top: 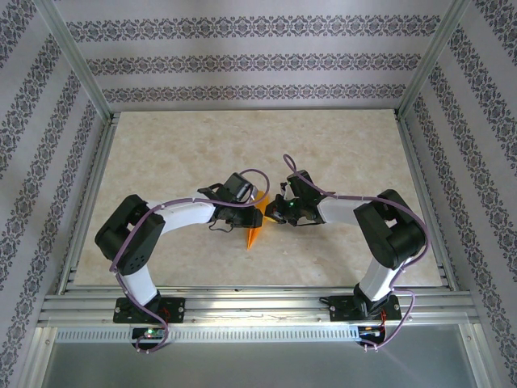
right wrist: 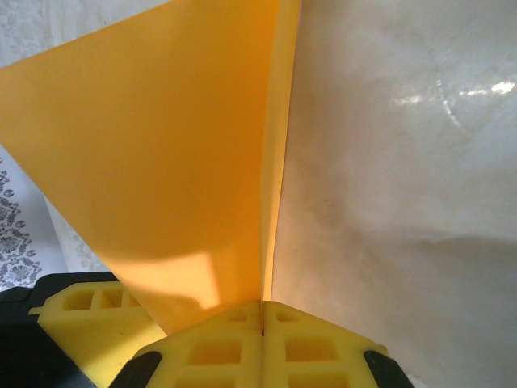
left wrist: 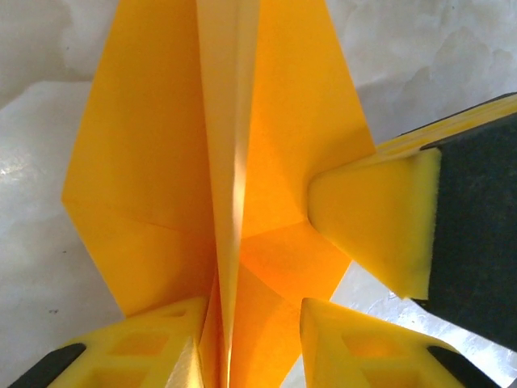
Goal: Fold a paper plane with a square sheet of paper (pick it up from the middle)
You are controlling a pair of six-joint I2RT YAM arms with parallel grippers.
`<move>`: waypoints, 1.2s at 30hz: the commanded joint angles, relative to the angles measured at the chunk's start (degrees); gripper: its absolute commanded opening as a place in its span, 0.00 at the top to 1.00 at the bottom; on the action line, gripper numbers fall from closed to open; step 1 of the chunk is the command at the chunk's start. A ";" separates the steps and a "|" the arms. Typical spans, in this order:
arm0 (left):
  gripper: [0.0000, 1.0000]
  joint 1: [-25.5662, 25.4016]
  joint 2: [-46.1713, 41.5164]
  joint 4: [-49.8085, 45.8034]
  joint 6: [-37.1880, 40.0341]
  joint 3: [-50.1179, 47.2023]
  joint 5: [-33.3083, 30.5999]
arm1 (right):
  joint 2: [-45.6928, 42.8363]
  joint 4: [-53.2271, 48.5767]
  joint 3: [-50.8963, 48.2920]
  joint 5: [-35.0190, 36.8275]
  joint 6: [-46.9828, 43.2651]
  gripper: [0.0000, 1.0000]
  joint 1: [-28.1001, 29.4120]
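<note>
Orange-yellow folded paper plane (top: 254,234) toward the table's (top: 161,162) near edge. The right gripper (right wrist: 262,311) clamps it; the left gripper (left wrist: 254,323) straddles its crease, grip unclear.

We can read no text, label, brand or number. The wallpaper (top: 242,65) behind the table (top: 161,162) carries bands of ornament, seemingly floral rather than lettering, though too small to be sure.
</note>
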 commanded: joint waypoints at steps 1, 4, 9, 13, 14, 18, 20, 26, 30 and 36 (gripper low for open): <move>0.65 -0.70 -1.45 -1.18 -0.36 -0.99 0.69 | 0.00 0.97 0.96 -1.01 -0.31 1.00 -0.01; 0.63 -0.63 -1.83 -0.70 -0.53 -1.67 0.90 | 0.08 1.05 1.04 -1.02 -0.36 1.00 -0.02; 0.60 -0.72 -1.91 0.94 -0.62 -2.10 2.62 | 0.16 1.08 1.07 -1.19 -0.37 1.00 -0.01; 0.55 -0.72 -3.30 3.30 -1.74 -3.37 1.60 | 0.30 1.08 1.05 -1.36 -0.43 1.00 -0.01; 0.54 -0.72 -3.48 3.53 -1.85 -3.50 1.17 | 0.29 1.08 1.12 -1.39 -0.50 1.00 -0.01; 0.51 -0.71 -3.68 5.28 -3.11 -4.09 0.70 | 0.28 1.07 0.96 -1.46 -0.45 1.00 -0.01; 0.49 -0.63 -3.77 6.51 -3.73 -4.54 0.67 | 0.41 0.99 1.03 -1.46 -0.49 1.00 -0.06; 0.52 -0.65 -2.96 6.31 -3.39 -4.19 0.61 | 0.29 0.73 1.06 -1.57 -0.54 1.00 -0.01; 0.60 -0.65 -2.23 4.50 -2.44 -3.79 0.22 | 0.27 0.64 1.20 -1.61 -0.65 1.00 -0.01; 0.70 -0.62 -1.86 2.47 -1.58 -3.05 -1.45 | 0.21 0.64 1.17 -1.55 -0.63 1.00 0.03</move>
